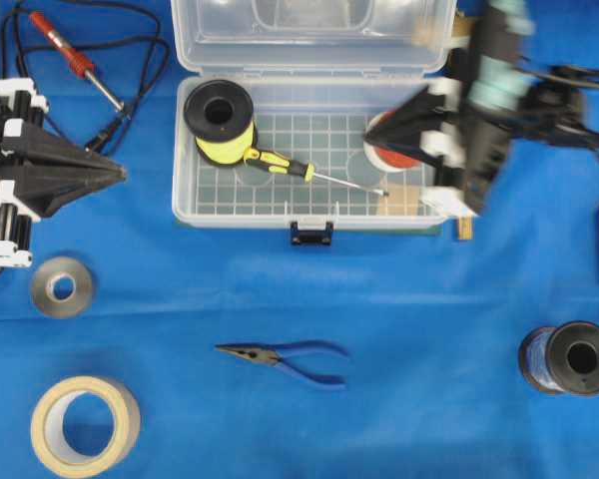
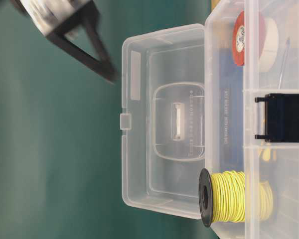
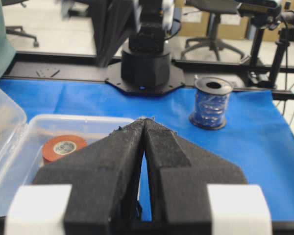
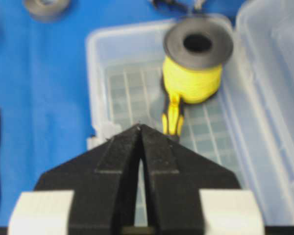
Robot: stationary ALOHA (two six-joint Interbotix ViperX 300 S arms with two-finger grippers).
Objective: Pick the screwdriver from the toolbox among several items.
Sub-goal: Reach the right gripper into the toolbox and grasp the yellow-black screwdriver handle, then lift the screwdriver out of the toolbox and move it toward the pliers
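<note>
The screwdriver (image 1: 280,164) with its yellow-and-black handle lies on the gridded floor of the clear toolbox (image 1: 185,205), shaft pointing right; its handle shows in the right wrist view (image 4: 172,117). A black spool of yellow wire (image 1: 220,122) stands at the box's left end, a red-orange tape roll (image 1: 391,156) at its right end. My right gripper (image 1: 371,132) is shut and empty, above the box's right end over the tape roll, behind the screwdriver's tip. My left gripper (image 1: 120,173) is shut and empty, left of the box.
The toolbox lid (image 1: 309,35) lies open at the back. Blue-handled pliers (image 1: 285,357) lie in front of the box. A red soldering iron (image 1: 68,52) with cord, a grey tape roll (image 1: 62,287), a beige tape roll (image 1: 84,426) and a blue-wire spool (image 1: 569,357) lie around.
</note>
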